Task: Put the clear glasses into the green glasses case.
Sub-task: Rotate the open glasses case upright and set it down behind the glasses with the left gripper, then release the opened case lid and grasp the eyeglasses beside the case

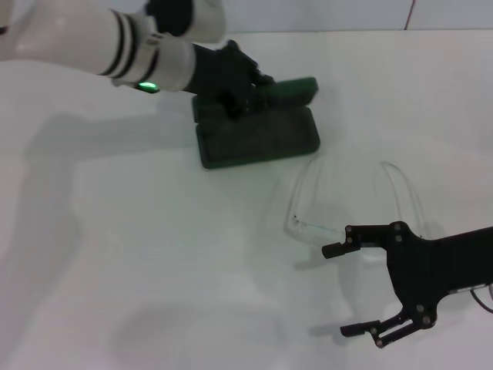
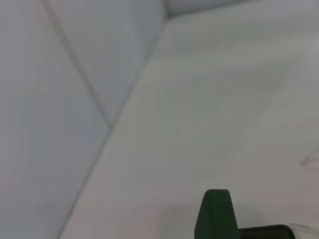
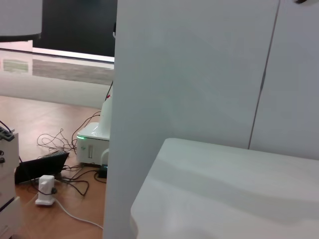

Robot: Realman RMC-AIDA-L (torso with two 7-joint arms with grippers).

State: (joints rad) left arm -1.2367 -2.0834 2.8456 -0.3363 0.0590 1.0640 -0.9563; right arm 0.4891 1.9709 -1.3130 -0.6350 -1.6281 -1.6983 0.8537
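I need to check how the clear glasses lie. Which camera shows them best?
The head view: the clear glasses lie on the table, right gripper open beside them. The left wrist view shows only a faint trace; the right wrist view shows none.

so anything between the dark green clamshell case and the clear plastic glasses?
Nothing: head view shows bare white table between the dark green clamshell case and the clear plastic glasses.

The left arm (image 1: 92, 38) is white with black rings and a small green light. Both grippers are black: left gripper (image 1: 235, 77), right gripper (image 1: 347, 289).
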